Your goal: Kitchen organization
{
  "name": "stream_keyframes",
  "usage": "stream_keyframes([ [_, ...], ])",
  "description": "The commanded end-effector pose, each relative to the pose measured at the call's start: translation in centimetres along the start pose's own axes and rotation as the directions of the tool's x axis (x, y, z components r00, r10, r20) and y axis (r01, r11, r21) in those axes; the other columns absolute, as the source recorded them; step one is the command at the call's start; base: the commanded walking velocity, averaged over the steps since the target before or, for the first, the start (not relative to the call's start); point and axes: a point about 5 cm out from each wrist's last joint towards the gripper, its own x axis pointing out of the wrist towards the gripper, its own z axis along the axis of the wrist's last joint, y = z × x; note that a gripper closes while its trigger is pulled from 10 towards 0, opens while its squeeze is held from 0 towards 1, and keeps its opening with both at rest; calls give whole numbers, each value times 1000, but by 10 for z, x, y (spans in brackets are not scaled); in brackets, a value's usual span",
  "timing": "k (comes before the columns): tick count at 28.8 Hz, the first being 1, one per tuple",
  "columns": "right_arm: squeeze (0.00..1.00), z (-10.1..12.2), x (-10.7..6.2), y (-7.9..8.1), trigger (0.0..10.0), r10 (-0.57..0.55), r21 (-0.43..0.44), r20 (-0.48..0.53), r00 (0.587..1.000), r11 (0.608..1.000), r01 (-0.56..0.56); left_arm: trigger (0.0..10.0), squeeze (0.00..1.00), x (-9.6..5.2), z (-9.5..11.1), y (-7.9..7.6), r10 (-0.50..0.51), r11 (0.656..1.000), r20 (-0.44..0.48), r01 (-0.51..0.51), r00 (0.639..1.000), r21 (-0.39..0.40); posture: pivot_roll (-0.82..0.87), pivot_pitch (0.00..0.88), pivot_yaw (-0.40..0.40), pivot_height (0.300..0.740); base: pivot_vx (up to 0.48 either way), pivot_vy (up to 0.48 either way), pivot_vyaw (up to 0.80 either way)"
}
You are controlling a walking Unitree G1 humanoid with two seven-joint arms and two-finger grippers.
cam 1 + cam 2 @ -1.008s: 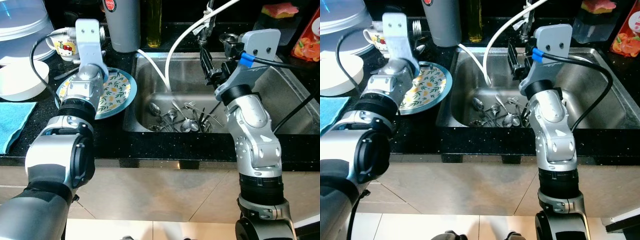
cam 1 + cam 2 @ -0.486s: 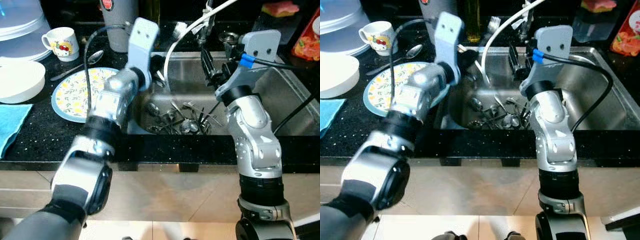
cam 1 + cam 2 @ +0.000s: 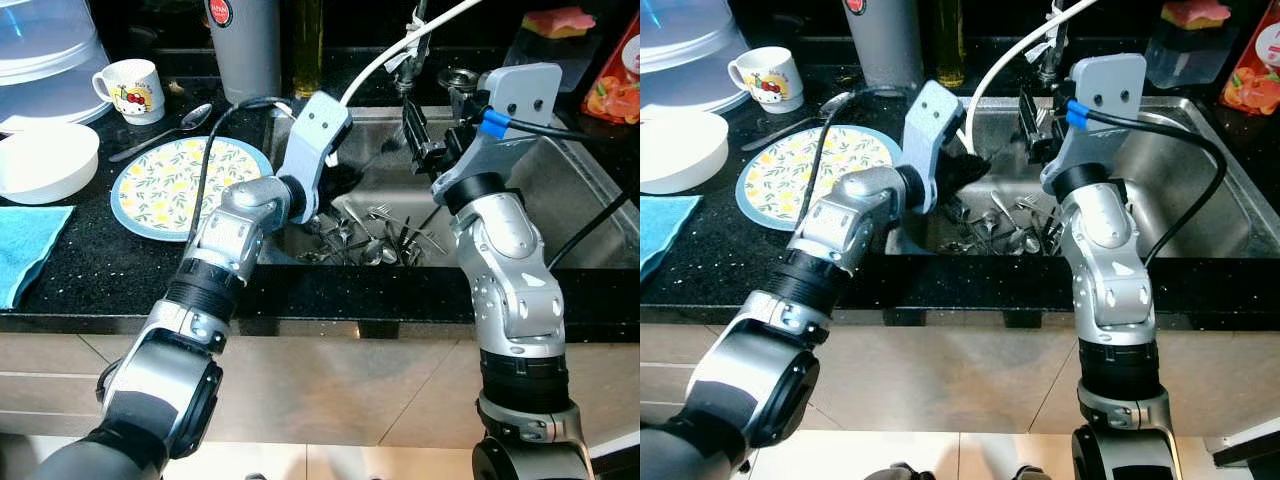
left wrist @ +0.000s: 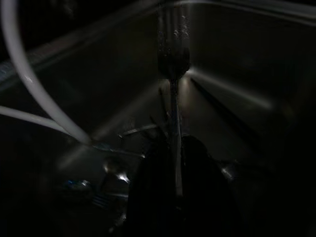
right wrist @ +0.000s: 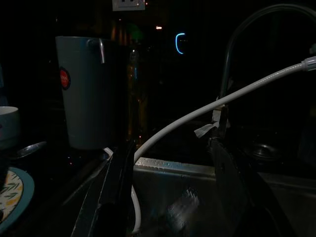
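Observation:
My left gripper (image 3: pixel 962 170) reaches over the left rim of the steel sink (image 3: pixel 570 190), shut on a fork (image 4: pixel 173 64). The fork's handle runs between the two fingers and its tines point away over the basin. Below it, several spoons and forks (image 3: pixel 372 243) lie piled on the sink floor. My right gripper (image 3: pixel 416 132) hangs open above the middle of the sink, close to the tap and its white hose (image 3: pixel 392 58); its fingers (image 5: pixel 116 190) stand wide apart with nothing between them.
On the black counter left of the sink lie a flowered plate (image 3: pixel 180 187), a spoon (image 3: pixel 165 130), a cartoon mug (image 3: pixel 136 88), a white bowl (image 3: pixel 45 165) and a blue cloth (image 3: pixel 25 250). A grey canister (image 3: pixel 245 50) and an oil bottle stand behind.
My left arm has swung right from beside the mug, across the plate, to the sink, carrying the fork along. The right arm has stayed still.

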Motion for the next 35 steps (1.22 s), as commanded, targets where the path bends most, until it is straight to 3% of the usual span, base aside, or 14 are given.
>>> stream_keyframes([
  [1,0,1,-2,0,10000,1,-7,4,1000,1000,-1,10000,1000,2,-2,-8,-31,999,3,31,1000,-10,47,75,51,740,0,0,0],
  [9,0,1,-2,0,10000,1,-5,3,1000,1000,-1,10000,1000,-3,16,-10,-31,999,137,32,990,-6,51,83,50,740,0,0,0],
  [10,0,1,-2,1,10000,0,-4,2,1000,1000,0,10000,0,-4,20,-9,-8,1000,159,7,987,6,51,83,50,740,0,0,0],
  [14,0,1,-3,1,10000,-1,-3,1,1000,1000,1,10000,0,-6,26,-3,78,995,175,-89,981,53,53,87,54,740,0,0,0],
  [17,0,0,-3,0,10000,-5,-1,-3,1000,1000,5,10000,0,-9,23,0,154,953,105,-176,983,249,55,92,57,740,0,0,0],
  [18,0,0,-3,0,10000,-5,-1,-3,1000,1000,5,10000,0,-9,23,0,154,953,105,-176,983,249,55,92,57,740,0,0,0],
  [20,0,-1,-4,0,10000,-8,0,-6,1000,1000,8,10000,0,-14,20,0,173,910,52,-180,984,373,58,96,59,740,0,0,0],
  [23,0,-3,-5,-1,10000,-13,1,-11,1000,1000,13,10000,0,-25,28,2,173,874,44,-173,984,455,72,100,59,740,0,0,0],
  [25,0,-3,-5,-1,10000,-13,2,-12,1000,1000,13,10000,0,-28,30,5,186,861,44,-184,982,475,72,100,59,740,0,0,0],
  [29,0,-4,-3,0,10000,-10,7,-10,1000,1000,10,10000,0,-44,39,33,253,810,11,-218,967,545,90,100,55,740,0,0,0],
  [30,0,-4,-3,0,10000,-10,7,-10,1000,1000,10,10000,0,-44,39,33,253,810,11,-218,967,545,90,100,55,740,0,0,0],
  [32,0,-4,-3,-1,10000,-10,8,-10,1000,1000,10,10000,0,-54,36,47,277,804,-67,-193,958,562,90,100,55,740,0,0,0],
  [33,0,-4,-3,-1,10000,-10,8,-10,1000,1000,10,10000,0,-54,36,47,277,804,-67,-193,958,562,90,100,55,740,0,0,0],
  [35,0,-5,-3,-2,10000,-10,8,-10,1000,1000,10,10000,0,-65,28,61,360,798,-162,-213,919,564,104,102,52,740,0,0,0],
])
